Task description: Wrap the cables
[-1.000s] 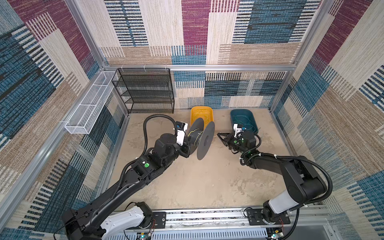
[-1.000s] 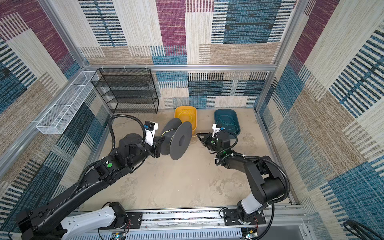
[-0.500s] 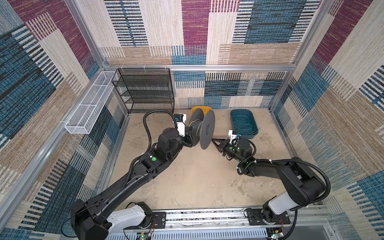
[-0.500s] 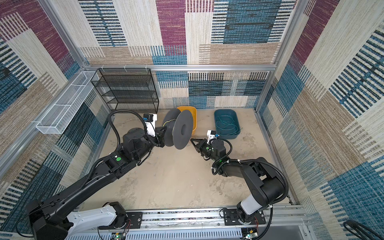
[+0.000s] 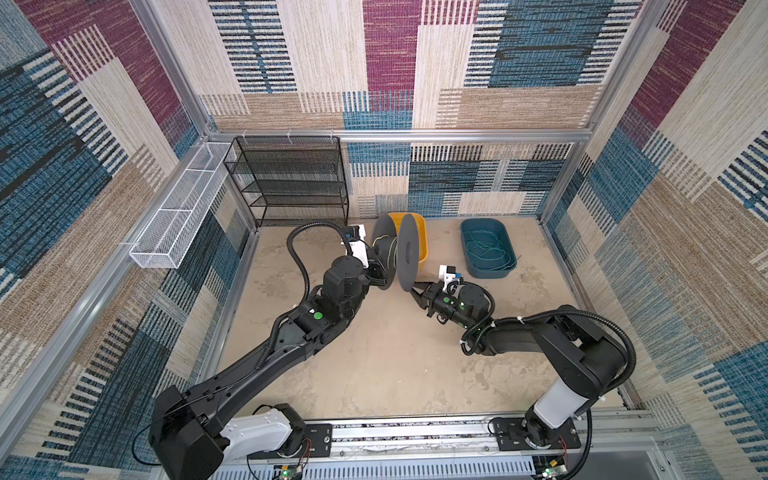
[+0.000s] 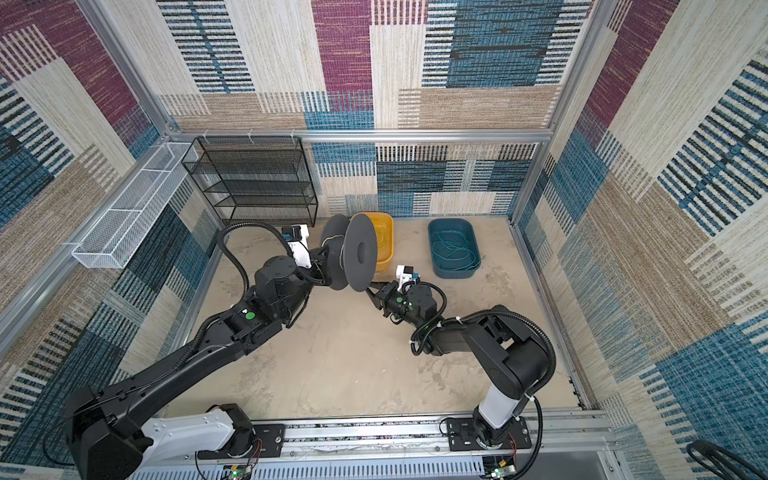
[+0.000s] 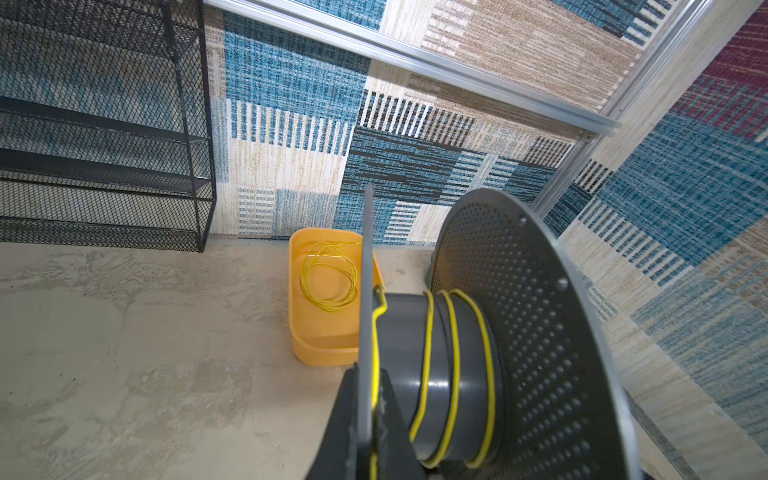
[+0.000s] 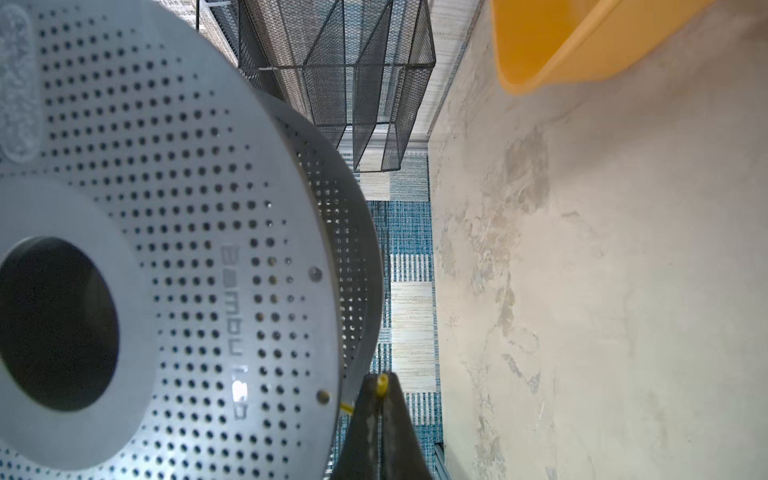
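**Yellow cable [image 8: 381, 381] pinched at its end, grey spool [image 5: 406, 253] clamped by one flange**

Toward the middle of the beige worktop [image 5: 374, 365], the right gripper [image 5: 415, 291] sits low. Its fingers are pressed together on the cable's free end, just beside the rim of the spool's outer flange.

Just beyond it, the left gripper [image 7: 370, 399] has its fingers drawn narrow on the other flange, one on each side. A run of cable lies along that flange at the fingers. The spool is held up clear of the worktop with both flanges upright. Three turns of cable circle the hub, spaced apart.

Behind the spool, at the far edge, a yellow bin [image 7: 320, 340] holds more yellow cable in a loose round loop. To its right, set apart, a teal bin [image 5: 486, 271] holds thin green cord [image 5: 484, 249]. A black mesh shelf [image 5: 291, 183] stands in the far left corner.
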Motion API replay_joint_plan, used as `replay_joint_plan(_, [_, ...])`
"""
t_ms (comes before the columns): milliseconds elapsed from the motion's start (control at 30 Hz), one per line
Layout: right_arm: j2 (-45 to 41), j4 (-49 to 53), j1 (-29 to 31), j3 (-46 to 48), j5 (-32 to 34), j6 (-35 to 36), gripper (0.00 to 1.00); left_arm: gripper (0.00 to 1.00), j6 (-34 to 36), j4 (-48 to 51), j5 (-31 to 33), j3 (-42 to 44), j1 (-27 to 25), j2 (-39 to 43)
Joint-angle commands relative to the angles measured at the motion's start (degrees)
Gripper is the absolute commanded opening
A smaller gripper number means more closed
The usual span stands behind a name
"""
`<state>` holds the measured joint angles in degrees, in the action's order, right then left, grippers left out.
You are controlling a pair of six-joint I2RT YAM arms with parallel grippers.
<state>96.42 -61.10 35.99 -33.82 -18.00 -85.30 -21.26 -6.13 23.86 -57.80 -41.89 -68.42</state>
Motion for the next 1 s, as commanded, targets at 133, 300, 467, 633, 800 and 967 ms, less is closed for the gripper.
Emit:
replay_joint_plan(133, [2.95,-6.44,2.76,-1.96,-2.96,-3.79,0.00,0.00,-3.10,-12.95,4.35,0.57,-0.02,-1.51])
replay_joint_plan(300, [4.79,-8.74,3.80,-3.39,-3.70,-5.19,0.00,0.00,-3.15,-13.25,5.48,1.35,-0.14,-2.15])
replay_joint_plan(467, [6.34,-10.48,5.49,-4.87,-3.88,-6.28,0.00,0.00,-2.74,-13.97,6.72,2.51,-0.42,-2.81])
replay_joint_plan(633, [7.50,-13.74,6.54,-5.70,-4.07,-8.31,0.00,0.00,-2.87,-15.26,7.65,4.58,-0.53,-3.21])
replay_joint_plan(800, [7.22,-15.28,7.32,-5.89,-4.30,-9.01,0.00,0.00,-2.25,-15.62,8.79,6.37,-0.63,-3.28])
replay_joint_plan(967, [6.54,-15.13,8.21,-4.97,-4.57,-8.71,0.00,0.00,-0.42,-15.21,11.41,7.69,-0.65,-3.22])
